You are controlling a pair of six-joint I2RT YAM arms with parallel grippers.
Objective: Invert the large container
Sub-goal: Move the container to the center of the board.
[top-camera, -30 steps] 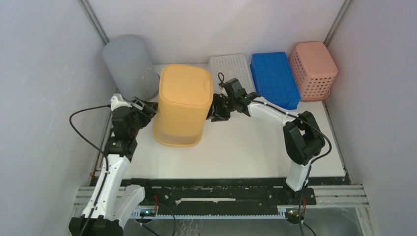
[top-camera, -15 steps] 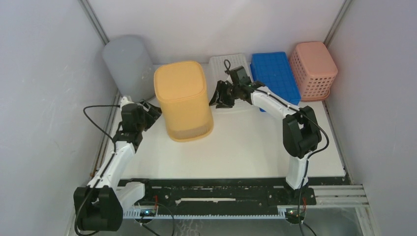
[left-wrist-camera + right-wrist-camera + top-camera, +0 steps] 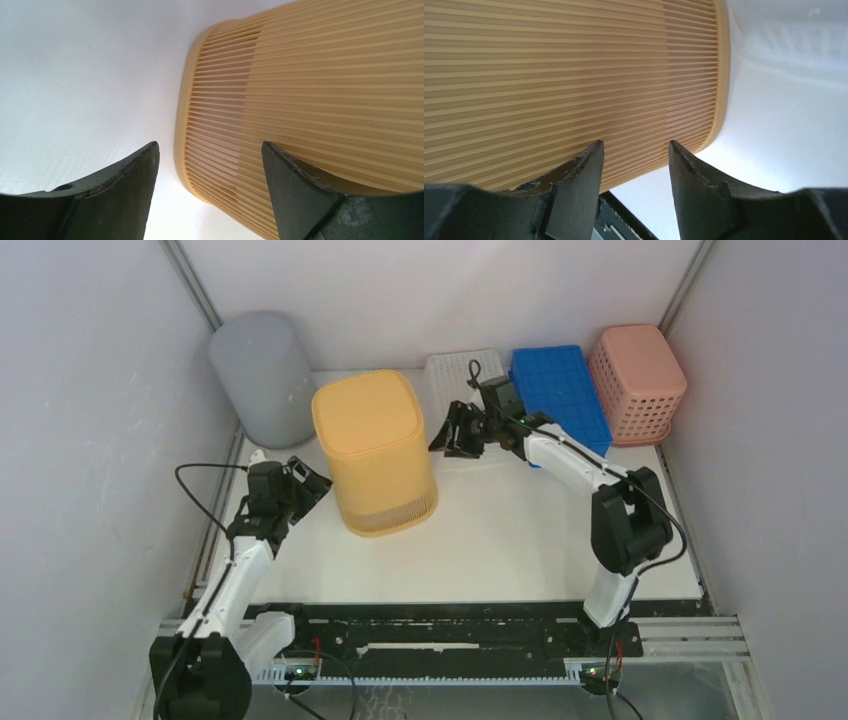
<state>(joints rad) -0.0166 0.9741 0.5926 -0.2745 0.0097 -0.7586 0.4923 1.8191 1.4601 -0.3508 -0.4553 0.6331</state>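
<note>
Container (image 3: 375, 445) looks light, slick, ribbed; squeeze opposite walls. Left end effector (image 3: 310, 481) and right end effector (image 3: 448, 436) hang spread, empty.

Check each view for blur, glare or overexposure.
Top external: sharp and evenly lit, no glare on the orange container. Left wrist: container ribs crisp, white table washed out. Right wrist: ribs crisp, upper-right background overexposed and hazy.

1 overhead, 2 wrist close-ups sharing container (image 3: 375, 445)

White basket (image 3: 452, 372) partly behind right gripper (image 3: 447, 433)
</note>
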